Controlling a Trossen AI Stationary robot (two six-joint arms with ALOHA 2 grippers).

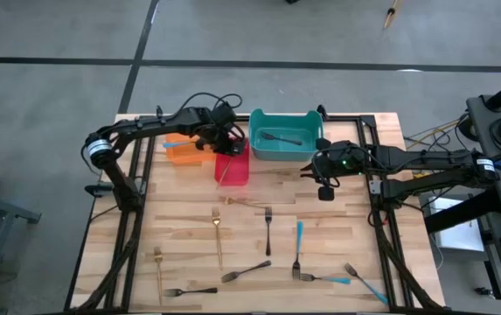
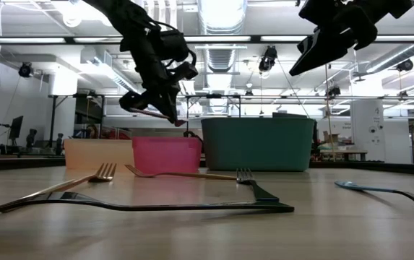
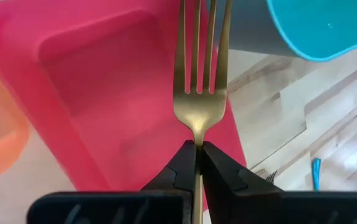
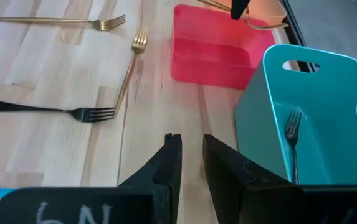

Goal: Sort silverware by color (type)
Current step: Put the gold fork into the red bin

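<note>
Left gripper [image 3: 198, 149] above red bin [image 3: 91, 93], jaws clamping gold fork [image 3: 200, 74], right jaws slightly apart, empty

Wooden table [image 1: 337, 223], forks [image 1: 268, 231], three bins [image 1: 233, 170]

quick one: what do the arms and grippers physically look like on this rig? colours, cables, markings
Two dark, near-black jointed arms. The left arm has a silvery ring at its base joint and loose black cables looped near the wrist. The right arm shows a small green light near its wrist. The left gripper and right gripper each have two black tapered fingers; white handwritten marks sit on both gripper bodies.
</note>
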